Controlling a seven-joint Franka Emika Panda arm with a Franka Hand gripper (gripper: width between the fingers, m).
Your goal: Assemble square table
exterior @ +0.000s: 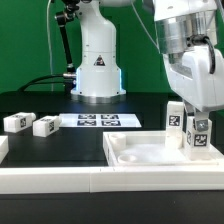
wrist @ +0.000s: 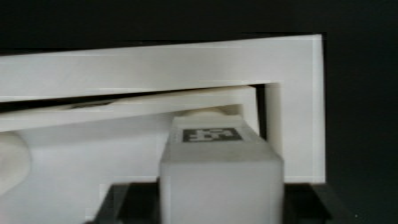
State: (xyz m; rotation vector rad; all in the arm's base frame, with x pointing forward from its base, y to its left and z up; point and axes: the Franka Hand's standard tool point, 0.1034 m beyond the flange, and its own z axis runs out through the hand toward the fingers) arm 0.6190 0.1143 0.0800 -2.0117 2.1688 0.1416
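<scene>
The white square table top (exterior: pixel 135 158) lies flat at the exterior view's right, recessed side up. One white leg (exterior: pixel 175 113) stands upright on it near the far right corner. My gripper (exterior: pixel 199 124) is shut on a second tagged leg (exterior: pixel 198 139) and holds it upright over the slab's right edge. In the wrist view this leg (wrist: pixel 221 165) fills the space between the dark fingers (wrist: pixel 132 204), with its tag facing the camera and the slab's raised rim (wrist: pixel 302 90) behind it. Whether the held leg touches the slab is hidden.
Two loose tagged legs (exterior: pixel 15 122) (exterior: pixel 45 125) lie on the black table at the exterior view's left. The marker board (exterior: pixel 100 120) lies flat in front of the robot base (exterior: pixel 97 70). A long white rail (exterior: pixel 80 181) borders the front edge.
</scene>
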